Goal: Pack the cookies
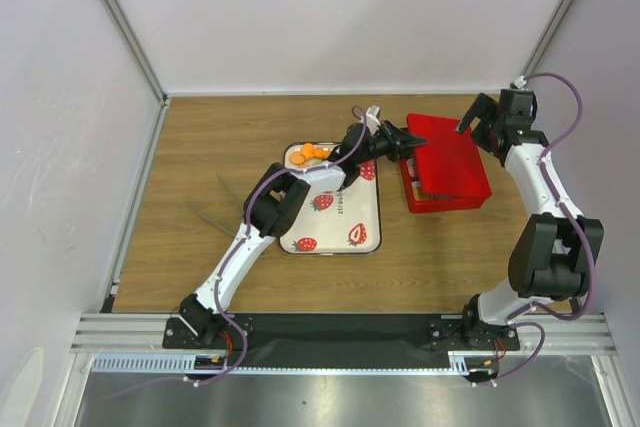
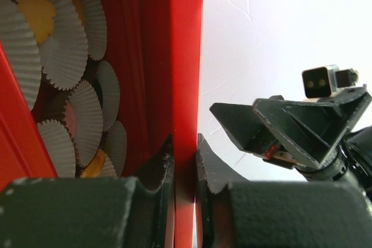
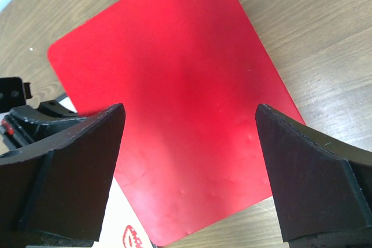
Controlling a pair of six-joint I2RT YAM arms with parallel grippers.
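On the wooden table (image 1: 200, 147), left of the middle, a white tray (image 1: 347, 215) printed with strawberries is seen. The cookies (image 1: 315, 153) that show from above, a small heap of orange discs, lie in the tray's far left corner. The left arm is stretched over the tray toward the right.

The left gripper (image 1: 408, 142) is found just past the tray's far right corner, at the left edge of a red lid (image 1: 452, 152). In the left wrist view its fingers (image 2: 160, 166) are pressed from both sides onto the thin edge of the lid (image 2: 186, 56), so the lid is pinched between them. The lid is held tilted over a red box (image 1: 445, 199), which stands just to the right of the tray.

To the left of the lid in the wrist view, the inside of the box is seen to be filled with white pleated paper cups (image 2: 75, 33). Yellow-orange discs are seen in some cups; what the others hold cannot be told.

Farther right, the right gripper (image 1: 487, 119) is held above the far right corner of the lid. Its fingers (image 3: 75, 161) are spread wide, nothing is gripped between them, and the flat red lid (image 3: 174, 97) is seen below, apart from them.
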